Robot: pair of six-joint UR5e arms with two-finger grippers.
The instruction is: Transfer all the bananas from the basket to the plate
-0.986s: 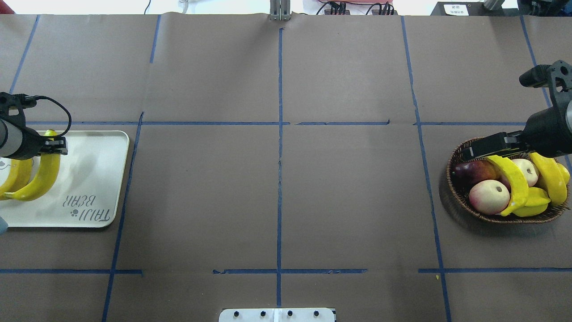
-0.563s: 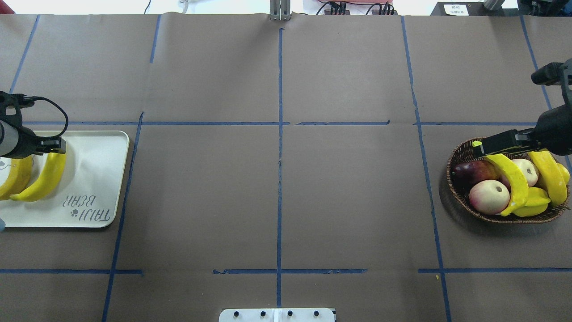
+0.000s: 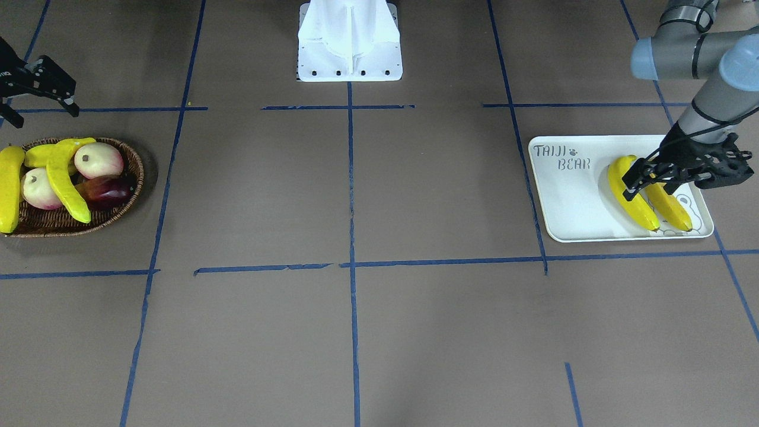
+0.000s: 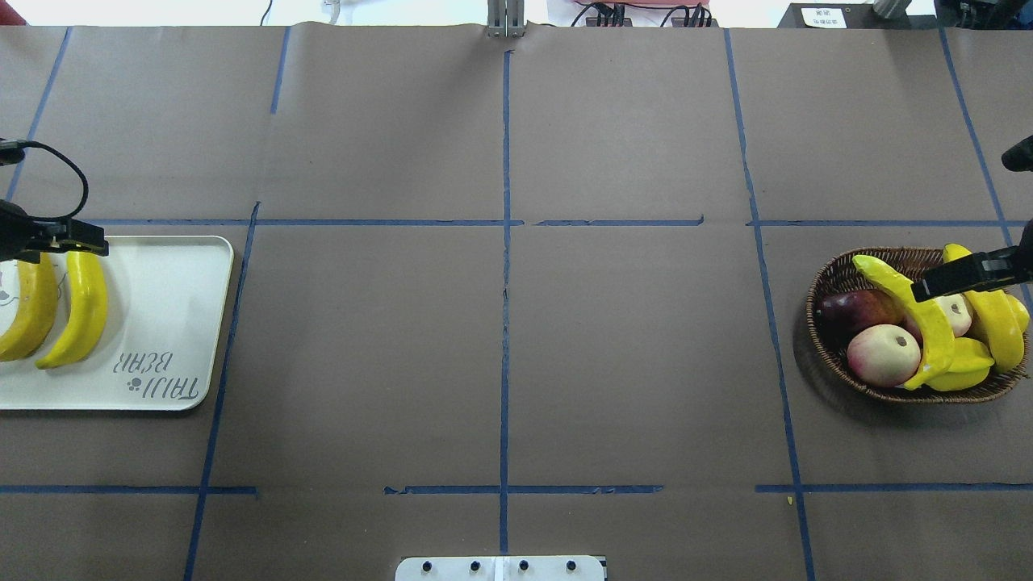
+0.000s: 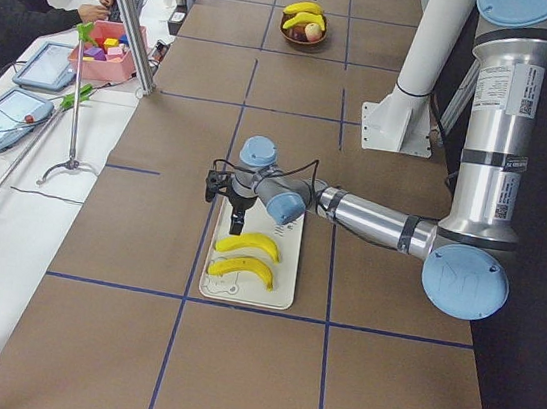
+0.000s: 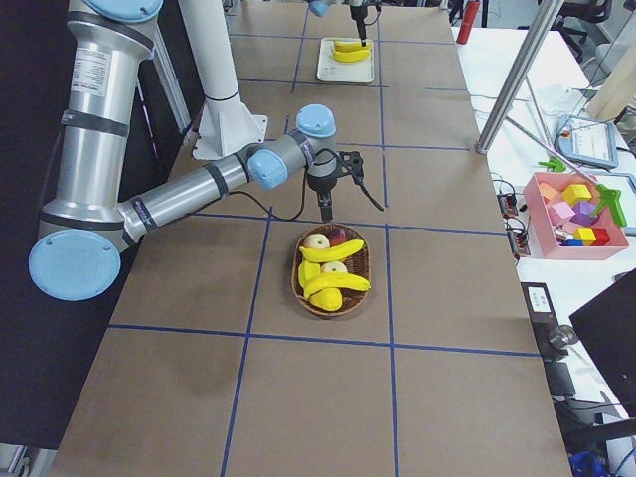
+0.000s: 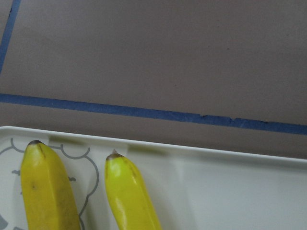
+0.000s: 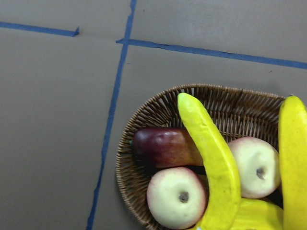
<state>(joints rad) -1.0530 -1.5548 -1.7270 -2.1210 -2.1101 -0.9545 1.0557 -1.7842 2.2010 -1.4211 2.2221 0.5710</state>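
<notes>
3 bananas (image 4: 930, 327) lie in the basket (image 4: 823, 339), 2 stretched rim to rim. Our right gripper (image 3: 44, 112) hangs just above the basket, jaws spread and empty — far nearer than the left gripper (image 3: 643, 181), jaws apart over the plate (image 4: 177, 323), well apart from the basket.

The left hand (image 4: 90, 242) has let go of its banana (image 4: 81, 311), now lying flat on the plate (image 4: 177, 323), and drawn back. The right hand (image 4: 928, 286) has drawn back over the basket (image 4: 835, 278), baring another banana (image 4: 930, 323) at its tip.
</notes>
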